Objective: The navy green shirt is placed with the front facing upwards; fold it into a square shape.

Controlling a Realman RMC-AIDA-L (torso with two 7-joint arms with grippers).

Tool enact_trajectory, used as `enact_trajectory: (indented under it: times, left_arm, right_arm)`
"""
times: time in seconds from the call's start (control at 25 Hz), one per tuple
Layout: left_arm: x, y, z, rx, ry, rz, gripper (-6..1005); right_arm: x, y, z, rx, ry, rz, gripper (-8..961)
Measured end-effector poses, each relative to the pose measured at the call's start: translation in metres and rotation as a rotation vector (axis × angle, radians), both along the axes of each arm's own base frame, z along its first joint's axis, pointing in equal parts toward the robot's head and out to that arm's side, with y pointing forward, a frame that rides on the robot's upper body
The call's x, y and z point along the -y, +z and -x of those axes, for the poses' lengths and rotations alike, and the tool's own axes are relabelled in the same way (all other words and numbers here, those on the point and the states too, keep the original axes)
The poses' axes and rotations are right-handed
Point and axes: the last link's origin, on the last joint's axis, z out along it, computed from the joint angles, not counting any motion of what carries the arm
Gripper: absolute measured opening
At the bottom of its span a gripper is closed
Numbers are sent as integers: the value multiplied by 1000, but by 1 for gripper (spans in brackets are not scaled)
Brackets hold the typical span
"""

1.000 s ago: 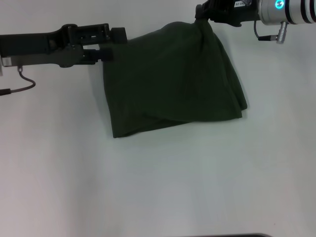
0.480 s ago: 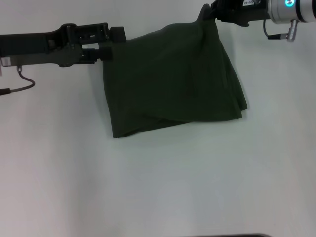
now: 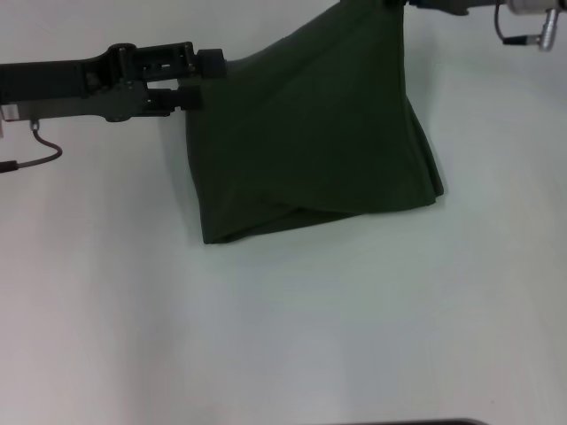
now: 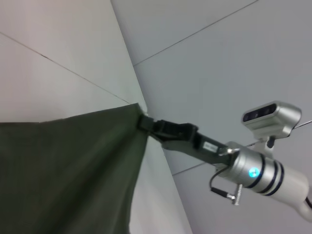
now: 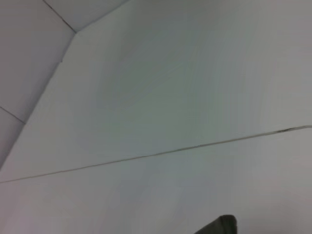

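Note:
The navy green shirt (image 3: 310,142) shows only plain dark green cloth and hangs stretched from the right gripper, its lower folded edge resting on the white table (image 3: 283,336). My left gripper (image 3: 197,82) is at the shirt's upper left corner, open at the edge. The right arm (image 3: 523,11) reaches in at the top right, its fingers cut off by the head view's top edge. In the left wrist view, the right gripper (image 4: 144,121) is shut on the raised corner of the shirt (image 4: 68,170), pulling the cloth taut.
White walls with thin seams (image 5: 161,153) fill the right wrist view. A cable (image 3: 40,150) hangs below the left arm. Bare white table lies in front of and beside the shirt.
The right gripper has risen and moved away with its shirt corner, leaving the top of the head view and pulling the cloth taller and tighter. The left gripper has stayed in place.

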Motion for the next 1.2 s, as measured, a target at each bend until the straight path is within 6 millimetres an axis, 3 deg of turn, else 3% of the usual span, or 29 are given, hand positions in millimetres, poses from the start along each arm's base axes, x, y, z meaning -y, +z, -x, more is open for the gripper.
enact_trajectory:
  times: [0.24, 0.92, 1.04, 1.2]
  left_arm:
    - [0, -1, 0, 2, 5, 1, 874]
    - [-1, -4, 1, 6, 13, 11, 874]
    - [-1, -4, 0, 6, 11, 10, 874]
    - [-1, -4, 0, 8, 10, 10, 874]
  right_arm:
    - [-2, -12, -6, 90, 0, -30, 37]
    - [-6, -18, -15, 201, -5, -68, 49]
    - [-8, -12, -20, 225, -21, -71, 234]
    - [-9, 6, -30, 242, -66, -75, 254]
